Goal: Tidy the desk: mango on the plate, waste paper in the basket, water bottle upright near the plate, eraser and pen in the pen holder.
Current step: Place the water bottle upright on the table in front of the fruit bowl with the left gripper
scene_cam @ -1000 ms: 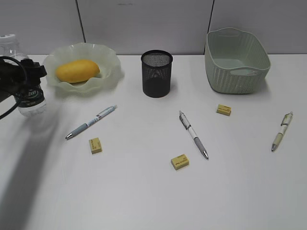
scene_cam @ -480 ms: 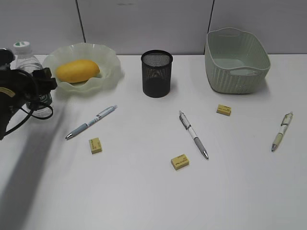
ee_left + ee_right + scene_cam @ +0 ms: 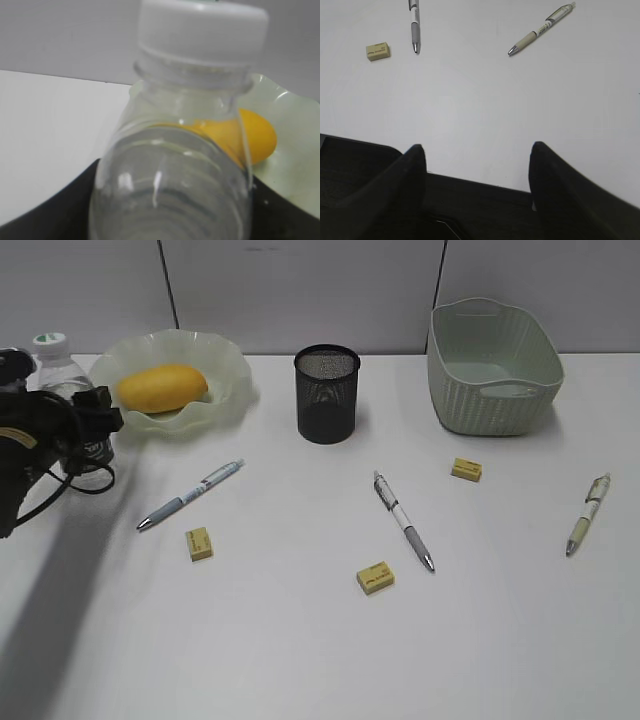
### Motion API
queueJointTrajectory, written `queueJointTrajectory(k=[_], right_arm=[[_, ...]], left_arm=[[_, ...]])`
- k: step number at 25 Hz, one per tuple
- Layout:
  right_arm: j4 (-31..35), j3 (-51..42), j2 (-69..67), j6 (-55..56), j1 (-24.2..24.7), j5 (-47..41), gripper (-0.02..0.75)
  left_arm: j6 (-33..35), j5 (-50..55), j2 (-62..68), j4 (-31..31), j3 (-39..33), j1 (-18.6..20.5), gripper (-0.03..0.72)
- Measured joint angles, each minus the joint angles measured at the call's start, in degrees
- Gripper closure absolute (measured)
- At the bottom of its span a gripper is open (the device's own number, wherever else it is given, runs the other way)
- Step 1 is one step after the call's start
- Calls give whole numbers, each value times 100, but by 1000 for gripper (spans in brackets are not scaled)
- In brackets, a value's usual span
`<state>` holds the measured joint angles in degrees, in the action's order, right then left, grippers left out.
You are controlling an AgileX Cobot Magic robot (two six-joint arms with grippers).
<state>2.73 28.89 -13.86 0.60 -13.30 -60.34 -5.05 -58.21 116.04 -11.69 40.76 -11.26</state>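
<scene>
The water bottle (image 3: 62, 375) stands upright at the desk's (image 3: 300, 640) far left, just left of the plate (image 3: 232, 390). My left gripper (image 3: 75, 428) is shut around its lower body. In the left wrist view the bottle (image 3: 175, 150) fills the frame between the jaws (image 3: 172, 205). The mango (image 3: 160, 387) lies on the plate and shows behind the bottle (image 3: 257, 135). Three pens (image 3: 190, 494) (image 3: 403, 520) (image 3: 587, 513) and three yellow erasers (image 3: 199, 543) (image 3: 375, 577) (image 3: 466, 469) lie on the desk. The pen holder (image 3: 326, 395) stands at the back centre. My right gripper (image 3: 477, 155) is open and empty. The waste paper is out of view.
The basket (image 3: 495, 390) stands at the back right. A grey partition wall runs behind the desk. In the right wrist view two pens (image 3: 414, 25) (image 3: 541, 28) and an eraser (image 3: 378, 51) lie ahead of the jaws, with the desk's dark front edge below them.
My left gripper carried the bottle from the far left edge to the right, toward the plate, and lowered it slightly. The rest has not moved.
</scene>
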Motion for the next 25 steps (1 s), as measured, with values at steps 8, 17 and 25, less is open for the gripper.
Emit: queueJointTrajectory(k=[8,17,25], right_arm=[[0,0,0,0,0,0,230],[0,0,0,0,0,0,230],[0,0,0,0,0,0,230]], left_arm=[[-8,19,0,76,-298,-34,82],[-8,153,-272,257,-758,-34,64],[-8,1351,-1219,352,-1451,-34,61]])
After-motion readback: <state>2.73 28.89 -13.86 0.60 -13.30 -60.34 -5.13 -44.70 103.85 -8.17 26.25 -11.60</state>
